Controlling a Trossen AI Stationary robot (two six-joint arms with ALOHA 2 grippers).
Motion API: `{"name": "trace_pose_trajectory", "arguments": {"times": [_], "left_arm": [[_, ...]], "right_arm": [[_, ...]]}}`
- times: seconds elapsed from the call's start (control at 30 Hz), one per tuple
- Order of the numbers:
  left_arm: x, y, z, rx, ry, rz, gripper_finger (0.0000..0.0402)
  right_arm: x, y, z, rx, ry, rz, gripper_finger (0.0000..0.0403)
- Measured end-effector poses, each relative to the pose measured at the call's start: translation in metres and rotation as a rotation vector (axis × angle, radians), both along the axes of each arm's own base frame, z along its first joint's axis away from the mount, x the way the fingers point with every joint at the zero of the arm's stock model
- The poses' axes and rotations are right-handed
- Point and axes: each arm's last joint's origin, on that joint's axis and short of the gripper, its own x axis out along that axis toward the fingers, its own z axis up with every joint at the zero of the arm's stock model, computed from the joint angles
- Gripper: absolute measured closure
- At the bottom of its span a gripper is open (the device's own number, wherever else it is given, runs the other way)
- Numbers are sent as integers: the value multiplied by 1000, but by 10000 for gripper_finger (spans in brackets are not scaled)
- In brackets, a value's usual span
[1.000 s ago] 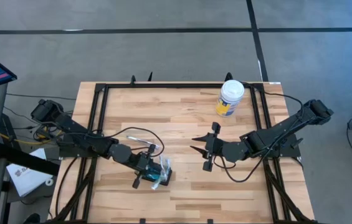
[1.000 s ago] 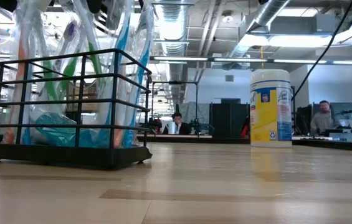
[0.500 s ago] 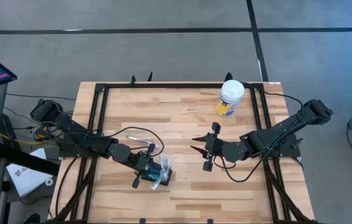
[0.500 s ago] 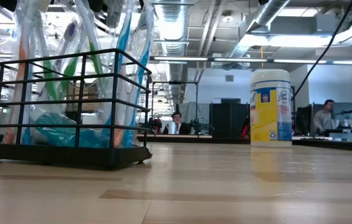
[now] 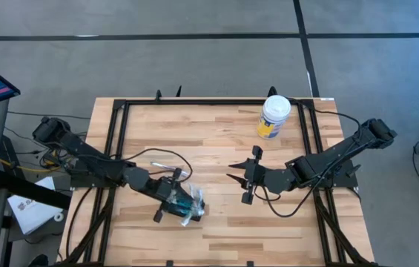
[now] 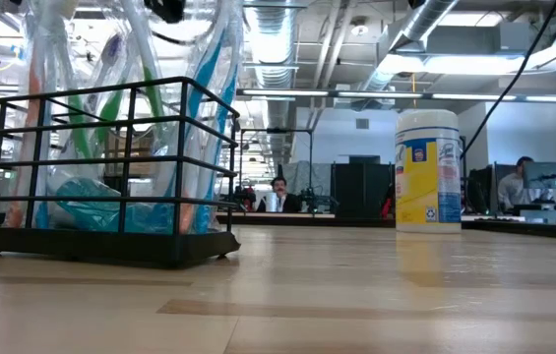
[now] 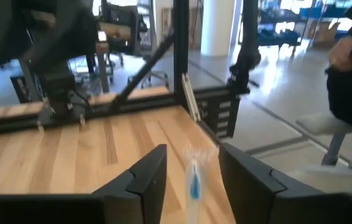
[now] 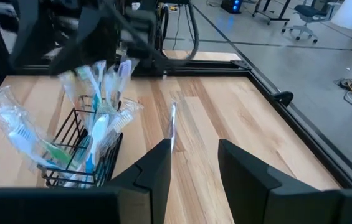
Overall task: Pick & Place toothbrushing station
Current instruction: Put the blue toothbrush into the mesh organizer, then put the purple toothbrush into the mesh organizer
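The work surface is a light wooden table [image 5: 216,126] bordered by a black metal frame, with an open office behind it in the low view.

**Items, counted**
- One toothbrushing station [image 5: 193,211]: a small black wire basket on a rectangular base, standing upright near the front edge on the left half of the table. It holds several toothbrushes in clear wrappers; I cannot give an exact count.
- One round canister with a white lid and yellow label [image 5: 274,117], upright at the back right, well apart from the station.
- Two arms, and two people seated far off in the low view.

**Grippers**
- The left gripper [image 5: 175,205] is at the station, just beside its contents. In the left wrist view its fingers [image 7: 144,180] stand spread, with a wrapped brush head blurred in the gap. I see no finger pressing on it, so I judge that nothing is pinched.
- The right gripper [image 5: 231,172] waits near the table centre with its fingers spread and empty, facing the station [image 8: 82,162].

**Step in hand**
I judge this to be the placement step: the station sits flat on the table and is not gripped.

**Next move**
The left arm should back away along its own axis and lift clear, so that the fingers do not snag the loose wrappers or tip the light basket.
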Motion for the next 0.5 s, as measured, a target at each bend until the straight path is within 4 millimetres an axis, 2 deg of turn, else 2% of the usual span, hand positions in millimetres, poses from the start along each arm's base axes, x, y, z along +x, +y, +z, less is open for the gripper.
{"name": "trace_pose_trajectory", "arguments": {"times": [0.13,0.3,0.5], "left_arm": [[-7,3,12,-19,-37,0,257],[-16,9,20,-6,-27,35,266],[-24,15,28,23,-57,91,278]], "right_arm": [[7,-16,2,12,-25,-63,280],[19,-56,3,30,-42,-209,280],[32,-105,12,105,-121,-135,280]]}}
